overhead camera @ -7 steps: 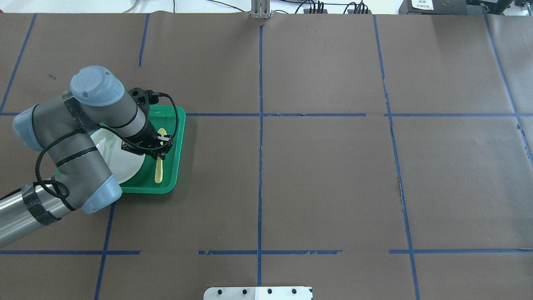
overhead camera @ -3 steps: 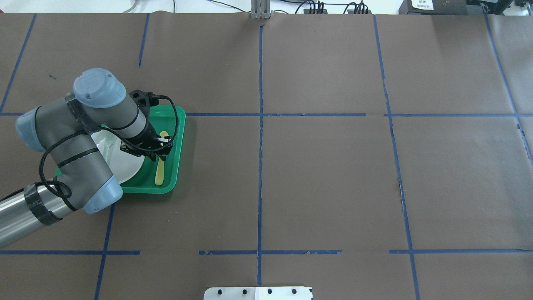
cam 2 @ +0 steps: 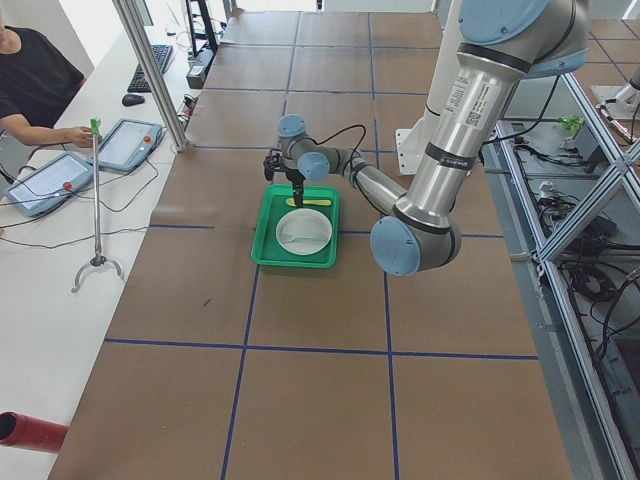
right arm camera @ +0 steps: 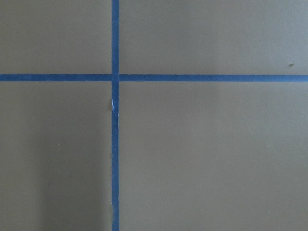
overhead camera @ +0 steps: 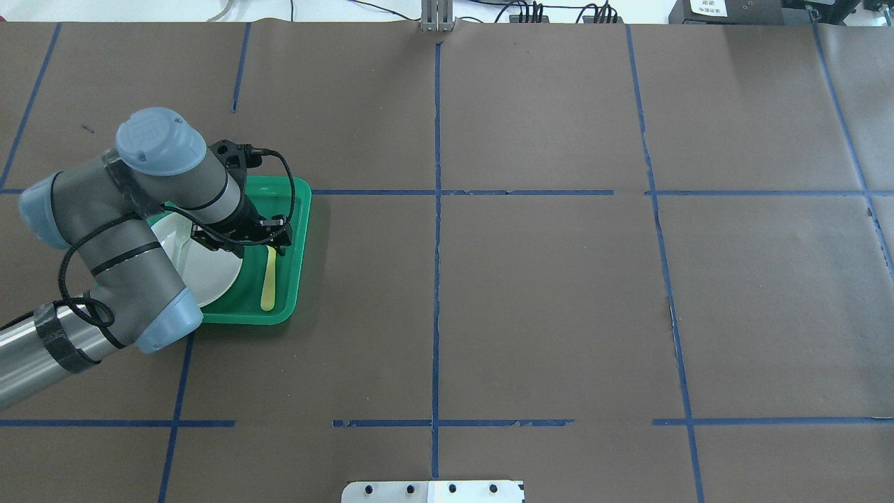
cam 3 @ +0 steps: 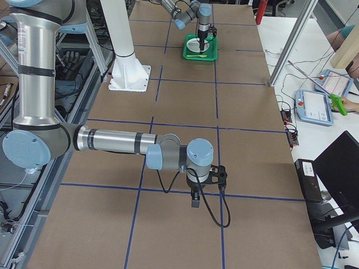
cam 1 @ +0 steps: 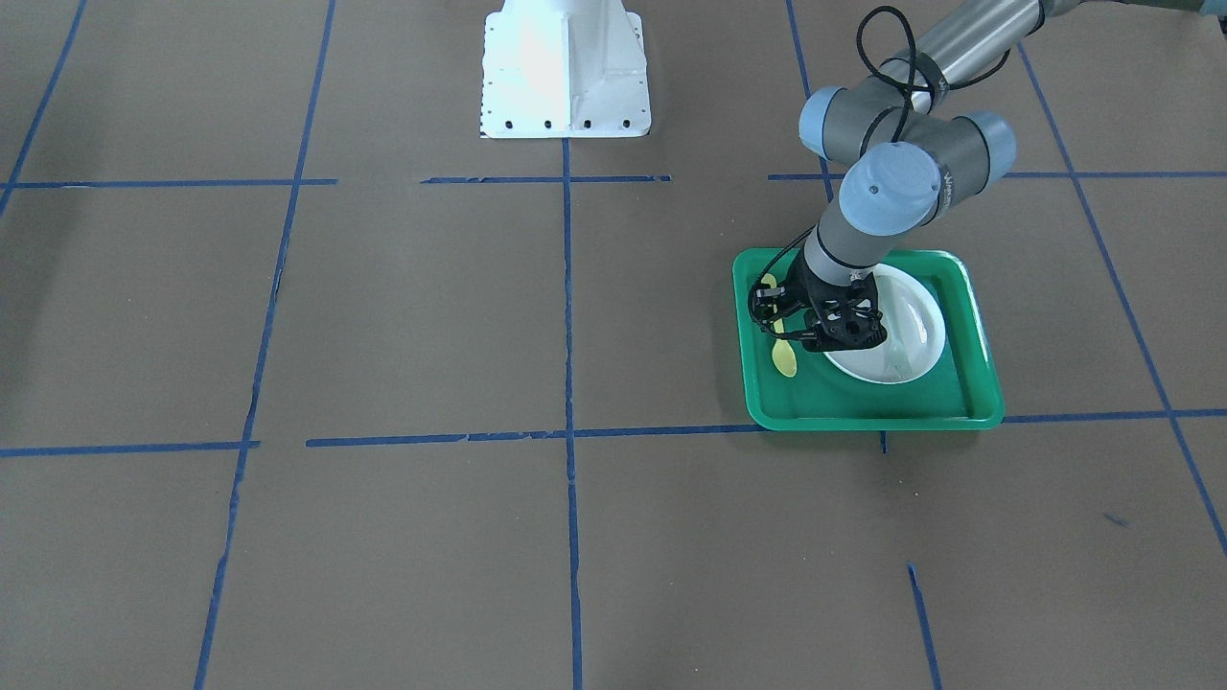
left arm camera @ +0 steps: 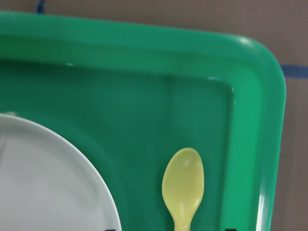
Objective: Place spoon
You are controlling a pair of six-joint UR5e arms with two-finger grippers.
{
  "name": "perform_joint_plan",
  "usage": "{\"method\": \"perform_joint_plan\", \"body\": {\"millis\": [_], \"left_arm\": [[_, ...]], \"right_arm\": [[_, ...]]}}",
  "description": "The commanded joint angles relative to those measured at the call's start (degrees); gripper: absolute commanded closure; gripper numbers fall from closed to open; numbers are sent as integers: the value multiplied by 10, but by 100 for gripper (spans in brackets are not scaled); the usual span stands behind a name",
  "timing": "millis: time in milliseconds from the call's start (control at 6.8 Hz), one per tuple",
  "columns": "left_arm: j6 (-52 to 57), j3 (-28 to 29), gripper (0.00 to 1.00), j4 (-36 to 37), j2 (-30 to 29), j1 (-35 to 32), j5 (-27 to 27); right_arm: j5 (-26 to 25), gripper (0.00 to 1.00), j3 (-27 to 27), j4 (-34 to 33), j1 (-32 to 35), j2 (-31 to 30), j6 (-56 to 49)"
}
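The yellow spoon (overhead camera: 267, 279) lies flat in the green tray (overhead camera: 297, 209), to the right of the white plate (overhead camera: 209, 269). It also shows in the front view (cam 1: 784, 360), and its bowl shows in the left wrist view (left arm camera: 183, 185). My left gripper (overhead camera: 271, 244) hovers over the spoon's bowl end, open and holding nothing. In the left wrist view its dark tips stand wide apart at the bottom edge. My right gripper (cam 3: 194, 203) points down at bare table far from the tray. I cannot tell whether it is open or shut.
A pale fork (cam 1: 901, 356) lies on the plate. The tray's raised rim (left arm camera: 269, 144) runs close beside the spoon. The white robot base (cam 1: 564, 67) stands at the table's middle. Blue tape lines cross the brown table cover.
My left gripper has moved along the spoon toward the tray's far end and now covers the bowl in the overhead view. The spoon has stayed lying in the tray.
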Motion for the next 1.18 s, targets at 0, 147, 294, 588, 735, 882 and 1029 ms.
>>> {"method": "perform_joint_plan", "body": {"millis": [0,147,294,588,735,882,1029], "left_arm": [[105,-59,6,74,6,-87,-9],[181,-65,6,108,8,-162,-56],[251,-67,6,107,42,-235,-111],[399,-81,6,109,132,-347,-147],[481,-79,6,110,172,-383,-147],[540,-62,6,119,194,-419,-147],[607,-27,8,162,192,-472,-147]], "right_arm": [[1,0,0,0,0,0,0],[1,0,0,0,0,0,0],[1,0,0,0,0,0,0],[0,0,0,0,0,0,0],[1,0,0,0,0,0,0],[1,0,0,0,0,0,0],[1,0,0,0,0,0,0]]}}
